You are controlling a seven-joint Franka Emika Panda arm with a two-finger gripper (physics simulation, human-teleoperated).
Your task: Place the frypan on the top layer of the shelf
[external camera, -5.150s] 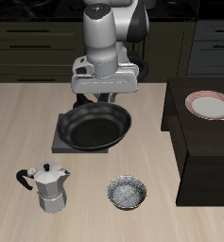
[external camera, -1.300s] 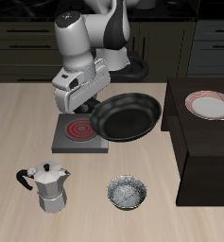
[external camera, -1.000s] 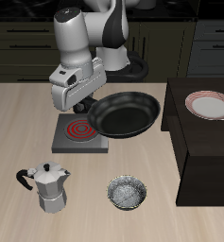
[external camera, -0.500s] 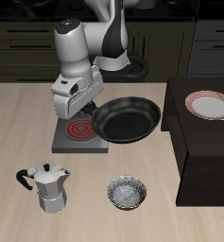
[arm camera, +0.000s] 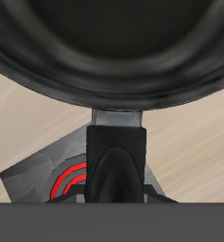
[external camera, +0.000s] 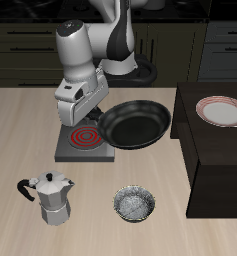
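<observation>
The frypan (external camera: 136, 125), round, black and shallow, hangs in the air above the tabletop, between the burner plate and the shelf (external camera: 215, 150). Its handle runs back under the hand. My gripper (external camera: 93, 116) is shut on the handle. In the wrist view the pan (arm camera: 112, 47) fills most of the picture and its handle (arm camera: 116, 151) runs straight to the camera. The shelf is the dark blocky unit beside the pan, with a flat top.
A grey burner plate with red rings (external camera: 85, 142) lies under the gripper and also shows in the wrist view (arm camera: 57, 175). A plate (external camera: 222, 111) rests on the shelf top. A moka pot (external camera: 54, 197) and a small silvery bowl (external camera: 135, 205) stand near the front edge.
The frypan was lifted off the burner plate and carried toward the shelf. In the last half second it barely moved.
</observation>
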